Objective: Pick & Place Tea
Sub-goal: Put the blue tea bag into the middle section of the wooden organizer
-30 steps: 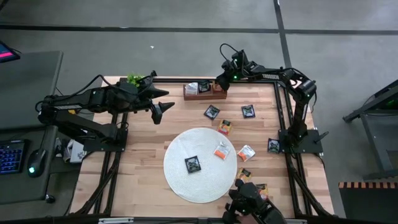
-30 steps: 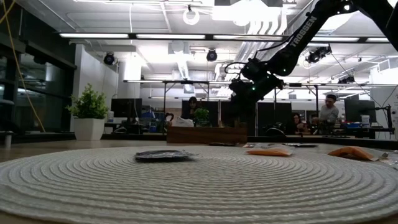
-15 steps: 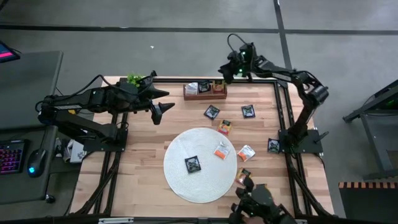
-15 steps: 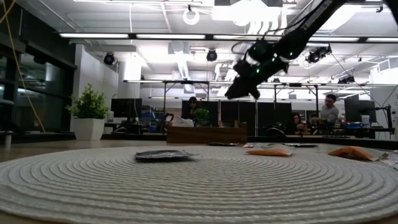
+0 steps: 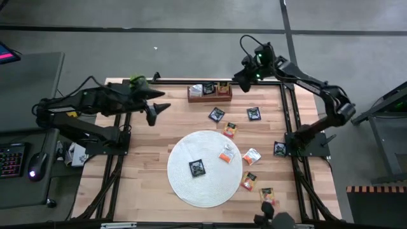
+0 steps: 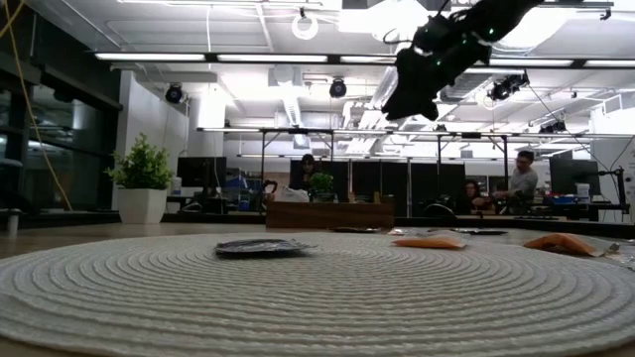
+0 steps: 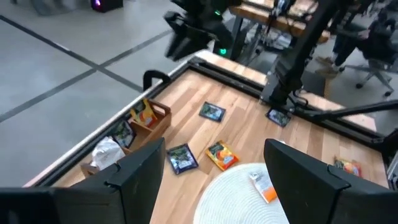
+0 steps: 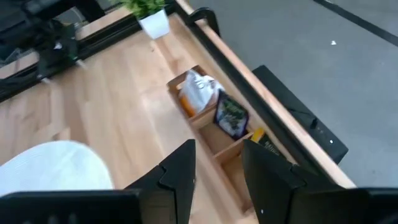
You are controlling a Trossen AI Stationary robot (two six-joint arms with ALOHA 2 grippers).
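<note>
Right gripper [image 5: 242,78]: jaws part-spread, empty, raised beside wooden tray [image 5: 209,93]. Tea sachets [image 5: 216,115] lie apart below, on surface. Left gripper [image 5: 154,112]: jaws spread.

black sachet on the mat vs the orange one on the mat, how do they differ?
Colour: the black sachet is dark with a pale centre mark; the orange sachet is orange and white.
Place: the black sachet lies well inside the round mat, toward the left arm's side; the orange sachet lies nearer the rim on the right arm's side.
Shared: both are small flat squares lying on the mat, apart from each other, neither held.
</note>
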